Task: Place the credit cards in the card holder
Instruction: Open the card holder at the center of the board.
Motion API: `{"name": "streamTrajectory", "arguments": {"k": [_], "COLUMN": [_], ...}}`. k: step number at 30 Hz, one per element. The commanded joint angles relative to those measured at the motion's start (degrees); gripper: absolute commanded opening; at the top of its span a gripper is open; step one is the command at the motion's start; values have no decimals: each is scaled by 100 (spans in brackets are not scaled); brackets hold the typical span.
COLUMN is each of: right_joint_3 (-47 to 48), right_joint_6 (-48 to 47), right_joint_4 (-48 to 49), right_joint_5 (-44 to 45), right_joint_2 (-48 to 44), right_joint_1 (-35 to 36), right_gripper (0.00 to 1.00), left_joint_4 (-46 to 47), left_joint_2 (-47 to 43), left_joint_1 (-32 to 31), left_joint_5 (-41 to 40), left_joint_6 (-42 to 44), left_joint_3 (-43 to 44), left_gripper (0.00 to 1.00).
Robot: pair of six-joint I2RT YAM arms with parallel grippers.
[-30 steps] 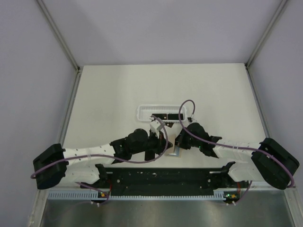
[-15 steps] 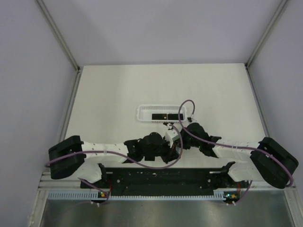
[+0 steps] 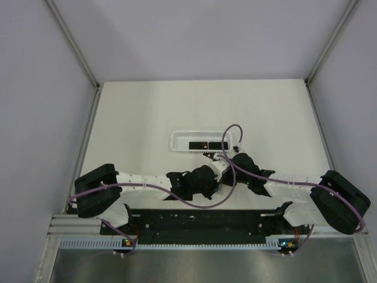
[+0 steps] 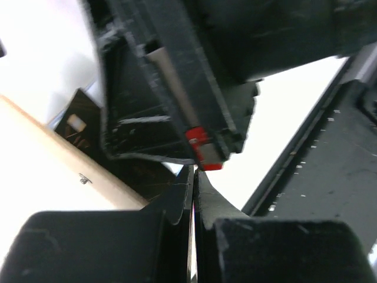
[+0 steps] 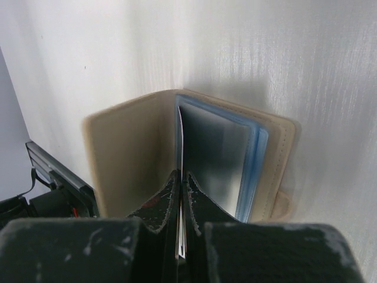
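Between the clenched fingers of the right gripper (image 5: 180,177), a clear leaf (image 5: 215,159) of the tan squarish card holder (image 5: 126,147) was pinched — the pocket needed holding wide. The left gripper (image 4: 193,177), clenched alongside, showed no certain card; thin black credit cards (image 3: 200,144) lay beyond.

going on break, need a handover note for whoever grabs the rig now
right gripper: shut on a clear sleeve of the card holder, which is spread open.
left gripper: shut, right beside the holder; cannot tell if it holds a card.
cards: black ones lie in the white basket.
done: holder opened.
left: get the cards into the sleeves.
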Motion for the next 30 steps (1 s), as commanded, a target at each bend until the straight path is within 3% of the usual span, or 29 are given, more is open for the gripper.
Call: {"name": "streamTrajectory", "arguments": {"k": [1,9,15,22,30], "right_joint_3": [25,-19,-36,-63,-28], "right_joint_6": [-48,-65,-74,-109,-145], "right_joint_4": [-29,-73,-109,-109,-196], "right_joint_5": [135,153,127,83,109], "right_joint_2": [92,92,48,31,-22], "right_joint_1": [-32,-58,-76,-76,-76], "right_gripper": [0,0,0,0,0], "left_joint_4": [-618,-944,-848,4,786], "left_joint_2": [-95,-587,-395,-52,388], "left_joint_1": [-5,4,161,636,698], "left_joint_5": [-1244,-2107,-2468,-1986,-1037], "left_joint_6": [30,-322,-726,-691,-691], "left_joint_3": [158,-132,-299,-220,-237], "left_gripper": [0,0,0,0,0]}}
